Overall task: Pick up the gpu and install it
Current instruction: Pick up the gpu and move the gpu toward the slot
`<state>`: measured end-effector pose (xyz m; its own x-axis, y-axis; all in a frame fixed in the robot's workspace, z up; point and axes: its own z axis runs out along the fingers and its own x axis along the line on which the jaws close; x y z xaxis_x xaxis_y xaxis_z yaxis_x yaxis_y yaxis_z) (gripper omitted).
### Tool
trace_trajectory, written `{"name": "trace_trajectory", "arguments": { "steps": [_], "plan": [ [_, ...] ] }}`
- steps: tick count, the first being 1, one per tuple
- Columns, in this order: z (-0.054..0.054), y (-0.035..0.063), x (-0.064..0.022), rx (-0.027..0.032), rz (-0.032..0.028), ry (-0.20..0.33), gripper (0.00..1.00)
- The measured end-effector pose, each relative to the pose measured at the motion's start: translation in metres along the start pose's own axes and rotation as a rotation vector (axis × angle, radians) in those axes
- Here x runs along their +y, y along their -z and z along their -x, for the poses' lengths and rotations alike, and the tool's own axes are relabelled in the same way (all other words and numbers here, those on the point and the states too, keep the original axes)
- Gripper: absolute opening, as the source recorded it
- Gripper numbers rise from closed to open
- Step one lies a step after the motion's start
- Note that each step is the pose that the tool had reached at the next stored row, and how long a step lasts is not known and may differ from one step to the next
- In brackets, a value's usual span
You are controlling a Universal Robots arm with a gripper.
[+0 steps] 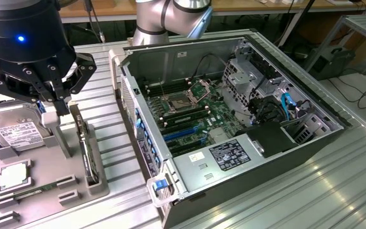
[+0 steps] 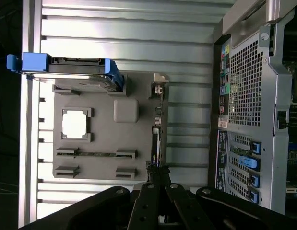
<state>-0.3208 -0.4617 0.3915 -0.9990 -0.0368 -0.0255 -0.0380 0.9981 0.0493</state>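
- Your gripper (image 1: 61, 107) hangs at one end of the gpu (image 1: 89, 157); it grips nothing.
- The gpu stands on edge in the grey tray (image 1: 49, 191), beside the open computer case (image 1: 247, 186).

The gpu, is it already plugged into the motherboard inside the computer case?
No, the gpu stands on edge in a slot of the gray tray, outside the open computer case.

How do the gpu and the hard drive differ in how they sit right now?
The gpu is a thin dark card standing on edge; the hard drive is a silver box, also on edge, label facing sideways. The hand hangs over the gpu, not the hard drive. Both sit in the grey fixture.
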Motion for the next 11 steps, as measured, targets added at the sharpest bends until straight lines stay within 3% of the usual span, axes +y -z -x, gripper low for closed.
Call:
{"name": "trace_trajectory", "arguments": {
  "steps": [5,9,10,11],
  "plan": [
    [0.0000,0.0000,0.0000,0.0000,0.0001,0.000,0.11],
    [0.0000,0.0000,0.0000,0.0000,0.0000,0.000,0.36],
    [0.0000,0.0000,0.0000,0.0000,0.0000,0.000,0.36],
    [0.0000,0.0000,0.0000,0.0000,0.0000,0.000,0.42]
  ]
}}
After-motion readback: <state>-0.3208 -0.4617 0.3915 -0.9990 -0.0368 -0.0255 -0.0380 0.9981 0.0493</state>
